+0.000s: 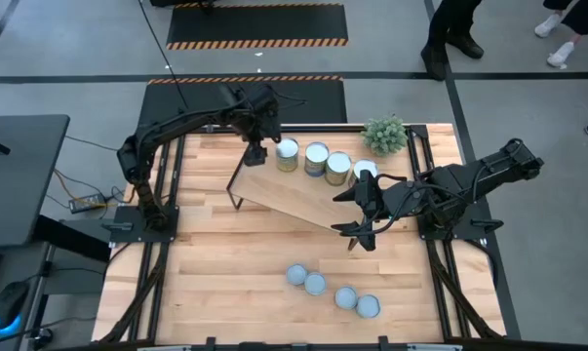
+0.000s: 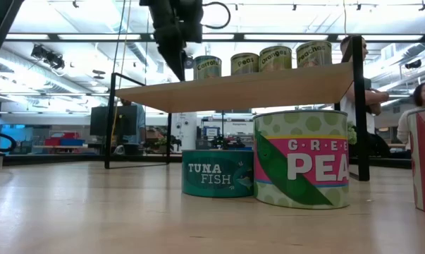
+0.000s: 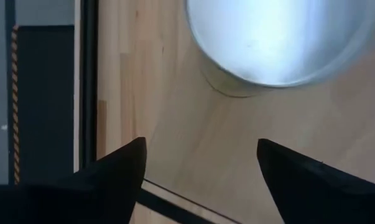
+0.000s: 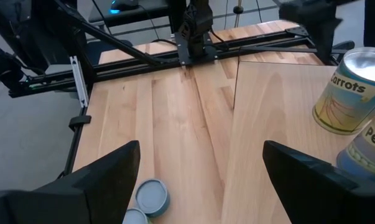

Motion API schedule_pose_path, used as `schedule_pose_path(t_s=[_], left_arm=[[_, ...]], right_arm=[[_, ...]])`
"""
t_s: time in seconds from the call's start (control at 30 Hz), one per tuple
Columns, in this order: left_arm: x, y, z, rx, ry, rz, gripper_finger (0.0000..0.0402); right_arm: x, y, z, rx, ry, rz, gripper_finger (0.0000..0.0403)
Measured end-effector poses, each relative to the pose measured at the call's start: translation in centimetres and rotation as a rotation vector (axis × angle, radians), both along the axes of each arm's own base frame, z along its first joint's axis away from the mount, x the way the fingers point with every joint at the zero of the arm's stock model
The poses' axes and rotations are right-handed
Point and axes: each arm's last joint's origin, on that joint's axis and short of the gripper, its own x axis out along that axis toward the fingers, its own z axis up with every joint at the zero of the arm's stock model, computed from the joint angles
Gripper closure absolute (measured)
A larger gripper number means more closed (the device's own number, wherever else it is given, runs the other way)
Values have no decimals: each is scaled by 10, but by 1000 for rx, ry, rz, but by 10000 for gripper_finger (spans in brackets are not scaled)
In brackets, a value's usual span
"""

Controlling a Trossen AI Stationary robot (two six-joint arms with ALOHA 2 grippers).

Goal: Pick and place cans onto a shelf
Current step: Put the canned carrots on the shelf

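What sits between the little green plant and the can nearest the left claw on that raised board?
Three more cans in a row on the shelf, seen from the high view.

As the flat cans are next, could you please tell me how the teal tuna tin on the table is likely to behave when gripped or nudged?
The short teal tuna tin sits wide and low, so it probably won't tip. Its smooth round wall may slip or slide when nudged.
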Motion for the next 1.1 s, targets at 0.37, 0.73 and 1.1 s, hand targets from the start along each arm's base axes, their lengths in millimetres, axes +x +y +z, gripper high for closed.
schedule_pose_path(t_s=[0.37, 0.73, 1.1], left_arm=[[10, 6, -9, 37, -88, 132, 148], [20, 2, -5, 49, -180, 150, 159], [20, -3, -3, 134, -137, 131, 159]], right_arm=[[0, 0, 0, 0, 0, 0, 56], [0, 0, 1, 4, -10, 0, 56], [1, 0, 1, 6, -14, 0, 56]])
